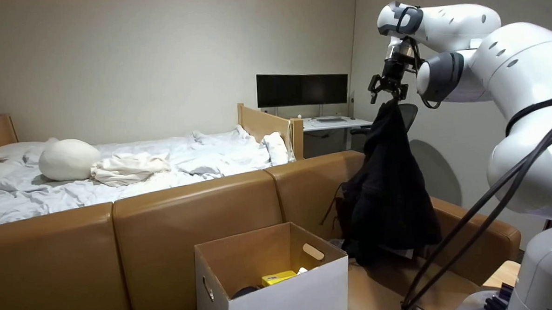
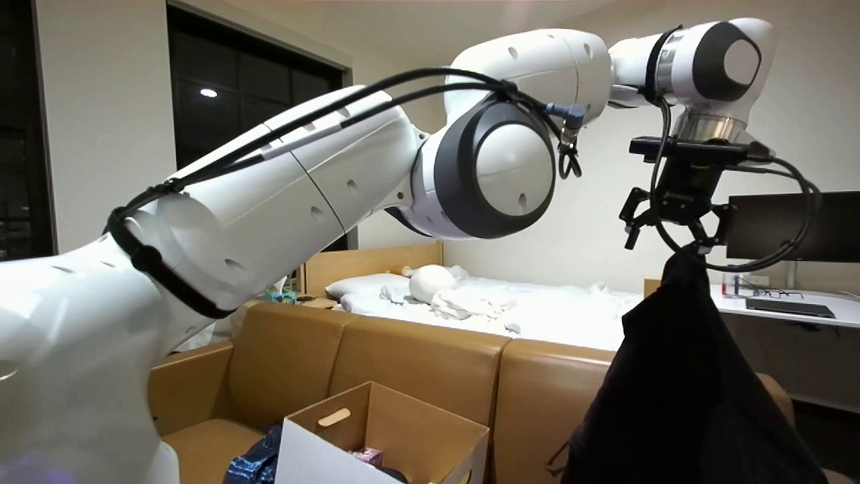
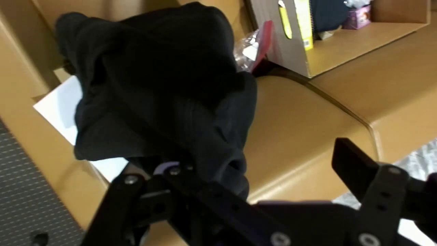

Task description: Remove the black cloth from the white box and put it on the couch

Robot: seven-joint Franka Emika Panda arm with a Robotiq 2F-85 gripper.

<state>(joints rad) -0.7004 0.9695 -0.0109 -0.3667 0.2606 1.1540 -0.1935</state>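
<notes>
The black cloth [image 1: 389, 192] hangs bunched from one finger of my gripper [image 1: 386, 98], over the couch [image 1: 199, 205] seat beside its armrest. It also hangs in an exterior view [image 2: 692, 396] and fills much of the wrist view [image 3: 164, 85]. My gripper's fingers are wide apart in an exterior view [image 2: 665, 243] and the wrist view [image 3: 275, 167]. The cloth clings to one finger and hides its tip; the other finger is bare. I cannot tell whether the cloth's lower end touches the seat. The white box [image 1: 291, 294] stands on the couch, apart from the cloth.
A yellow packet [image 1: 277, 278] and other items lie in the box. A clear bag with a red edge [image 3: 264, 42] and white paper [image 3: 63, 107] lie on the seat near the cloth. A bed [image 1: 201, 153] and a desk [image 1: 337, 123] with monitors stand behind the couch.
</notes>
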